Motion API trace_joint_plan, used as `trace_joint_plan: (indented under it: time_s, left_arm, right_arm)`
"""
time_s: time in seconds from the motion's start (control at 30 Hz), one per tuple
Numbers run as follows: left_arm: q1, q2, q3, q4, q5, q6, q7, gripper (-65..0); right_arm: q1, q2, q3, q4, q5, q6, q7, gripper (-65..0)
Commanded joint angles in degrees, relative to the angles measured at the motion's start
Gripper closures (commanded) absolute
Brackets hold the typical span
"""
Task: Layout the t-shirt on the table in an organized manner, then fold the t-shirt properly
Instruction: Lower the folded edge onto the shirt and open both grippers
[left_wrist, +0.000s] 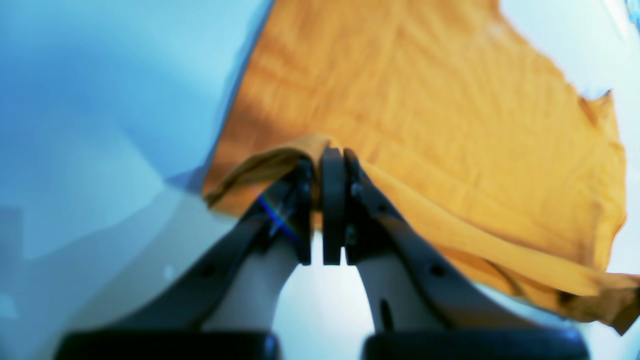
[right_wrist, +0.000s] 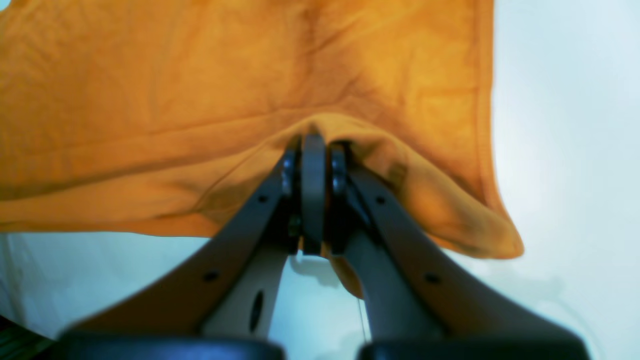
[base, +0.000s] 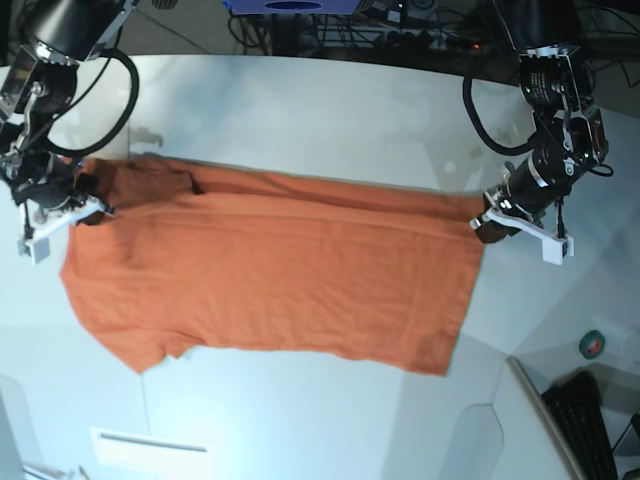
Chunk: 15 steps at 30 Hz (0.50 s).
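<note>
Both arms' fingers (base: 487, 232) shut on t-shirt (base: 290, 280), well apart.

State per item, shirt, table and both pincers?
T-shirt: partly spread, near edge lifted between both pincers, unfinished fold
Left pincer: shut on shirt edge
Right pincer: shut on shirt edge
Table: flat, shirt across it

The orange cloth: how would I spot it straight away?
Look at the big smooth white tabletop between the two black robot arms. Across its middle spreads a wide, plain orange cloth t-shirt, its edge pinched in a gripper at each side. It is the only orange fabric there.
</note>
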<state>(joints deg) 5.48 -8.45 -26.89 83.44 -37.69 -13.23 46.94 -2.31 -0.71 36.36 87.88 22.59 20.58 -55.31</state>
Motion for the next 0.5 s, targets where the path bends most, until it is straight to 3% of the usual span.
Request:
trace_joint_plan:
  time_s: [0.0, 0.33, 0.47]
  left_arm:
    - [-1.04, -0.65, -0.14, 0.12, -0.59, 0.09, -1.18, 0.0]
    - [-4.29, -0.91, -0.05, -3.04, -0.42, 0.18, -1.36, 0.0]
    - [-6.4, -0.56, -0.05, -5.07, 3.01, 0.18, -1.36, 0.0]
  right_arm:
    - [1.29, 1.63, -0.18, -0.36, 1.02, 0.12, 1.2, 0.0]
    - [3.32, 3.83, -2.12, -5.81, 1.02, -0.05, 5.86, 0.0]
    - [5.78, 4.97, -3.96, -10.56, 1.02, -0.05, 6.3, 0.0]
